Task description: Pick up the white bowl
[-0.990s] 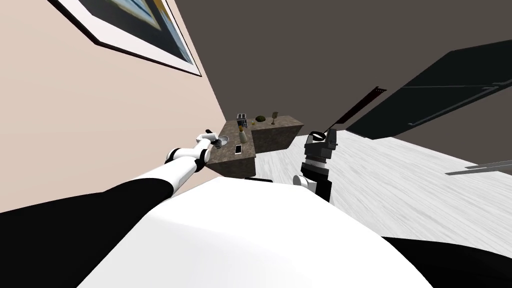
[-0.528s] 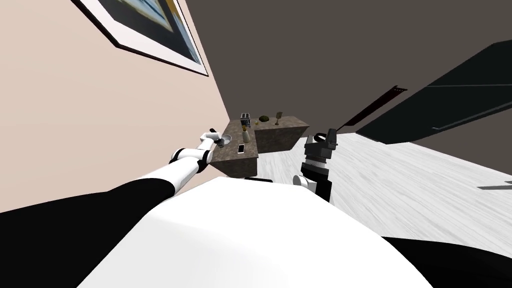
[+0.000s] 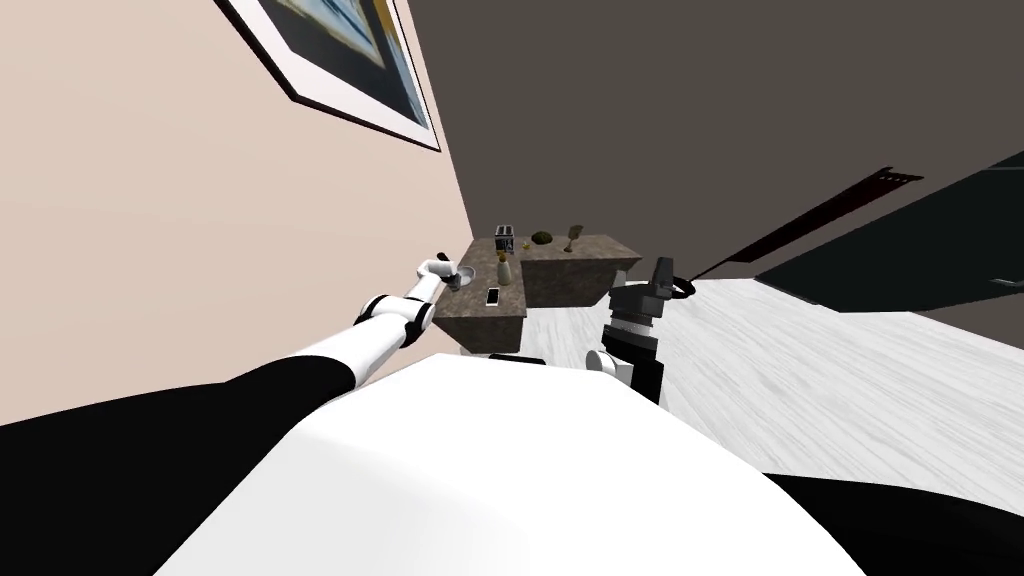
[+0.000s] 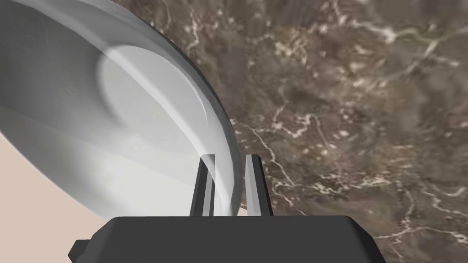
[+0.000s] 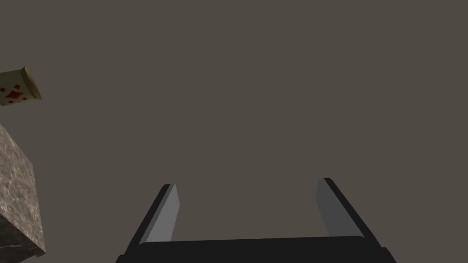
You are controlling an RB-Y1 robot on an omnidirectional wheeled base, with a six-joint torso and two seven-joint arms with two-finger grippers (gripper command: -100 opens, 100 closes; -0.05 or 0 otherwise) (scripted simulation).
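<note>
The white bowl [image 4: 114, 105] is over the brown marbled counter [image 4: 356, 114], near the counter's edge by the beige wall. My left gripper [image 4: 228, 182] is shut on the bowl's rim, one finger inside and one outside. In the head view the left arm reaches out to the bowl [image 3: 466, 271] at the counter's left end, with the left gripper [image 3: 452, 277] beside it. My right gripper [image 5: 249, 201] is open and holds nothing. It hangs off the counter's right side, by the right gripper's dark body [image 3: 660, 281] in the head view.
On the counter [image 3: 470, 310] stand a bottle [image 3: 504, 270], a flat phone [image 3: 493, 296], a toaster [image 3: 504, 238], a green lump [image 3: 542, 237] and a goblet [image 3: 572, 235]. The beige wall [image 3: 200, 200] runs close along the left. Pale floor [image 3: 800, 360] lies to the right.
The whole head view has swung, so my head or base has turned. The left arm has stretched out further, with its gripper staying at the bowl. The right arm is still.
</note>
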